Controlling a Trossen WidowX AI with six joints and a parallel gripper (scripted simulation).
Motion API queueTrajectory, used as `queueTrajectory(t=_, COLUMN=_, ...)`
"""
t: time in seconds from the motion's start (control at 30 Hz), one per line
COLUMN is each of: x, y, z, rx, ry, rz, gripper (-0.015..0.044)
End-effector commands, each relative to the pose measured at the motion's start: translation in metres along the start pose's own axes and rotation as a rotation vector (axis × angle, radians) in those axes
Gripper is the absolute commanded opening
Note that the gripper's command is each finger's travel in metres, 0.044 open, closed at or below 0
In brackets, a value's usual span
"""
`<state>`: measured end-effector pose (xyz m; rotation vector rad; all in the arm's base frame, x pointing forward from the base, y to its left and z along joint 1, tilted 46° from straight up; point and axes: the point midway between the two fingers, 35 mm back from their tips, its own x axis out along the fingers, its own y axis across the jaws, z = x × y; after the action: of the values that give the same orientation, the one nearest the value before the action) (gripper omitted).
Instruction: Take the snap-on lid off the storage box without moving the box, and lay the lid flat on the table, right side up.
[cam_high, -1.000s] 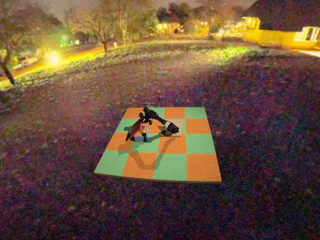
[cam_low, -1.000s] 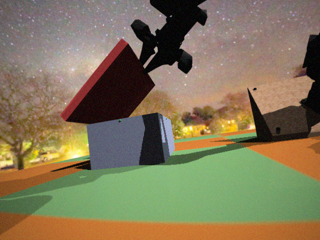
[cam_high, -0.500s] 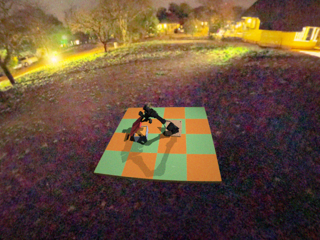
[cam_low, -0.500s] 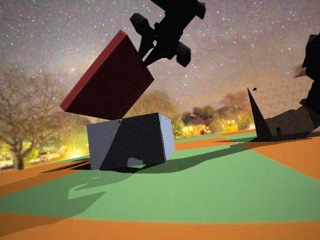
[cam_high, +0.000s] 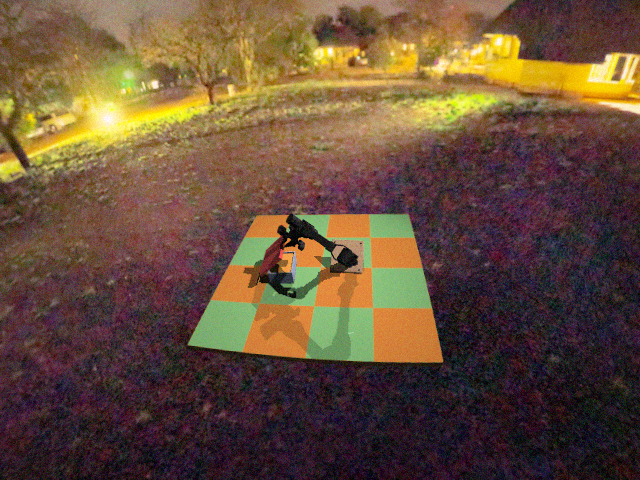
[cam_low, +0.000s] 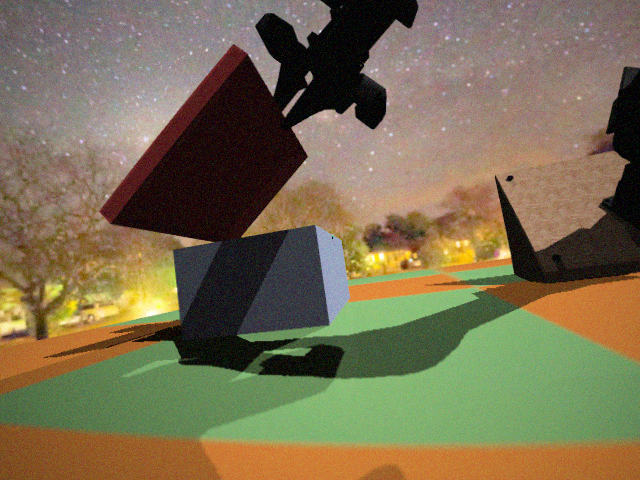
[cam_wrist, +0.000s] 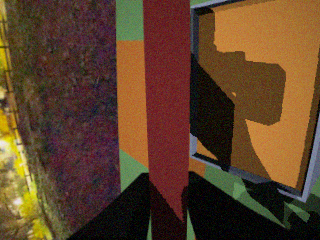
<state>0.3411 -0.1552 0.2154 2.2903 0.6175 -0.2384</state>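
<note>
The dark red lid (cam_high: 271, 256) (cam_low: 206, 160) (cam_wrist: 167, 100) is off the box and hangs steeply tilted in the air. My gripper (cam_high: 285, 242) (cam_low: 282, 111) (cam_wrist: 169, 175) is shut on its upper edge, one finger on each side. The blue-grey storage box (cam_high: 294, 269) (cam_low: 289, 289) (cam_wrist: 310, 177) stands upright and open-topped on the table, orange showing inside it. The lid's low part is above and to the left of the box in the exterior view; whether it touches the rim cannot be told. Shadows fall across the box.
The table (cam_high: 403, 330) (cam_low: 413, 413) has green and orange squares. The arm's base stands on a wood-coloured plate (cam_high: 356, 249) (cam_low: 558, 201) to the right of the box. The table's left edge lies beyond the lid in the top view.
</note>
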Motion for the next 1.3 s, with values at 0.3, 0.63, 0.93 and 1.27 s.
queueTrajectory(t=0.3, x=-0.004, y=-0.001, z=-0.027, rx=-0.004, ry=-0.004, rz=0.007, gripper=0.0000)
queueTrajectory(t=0.63, x=-0.007, y=-0.003, z=-0.047, rx=-0.003, ry=-0.004, rz=0.006, gripper=0.0000)
queueTrajectory(t=0.93, x=-0.008, y=-0.005, z=-0.064, rx=-0.003, ry=-0.004, rz=0.006, gripper=0.0000)
queueTrajectory(t=1.27, x=-0.011, y=-0.007, z=-0.084, rx=-0.002, ry=-0.003, rz=0.006, gripper=0.0000)
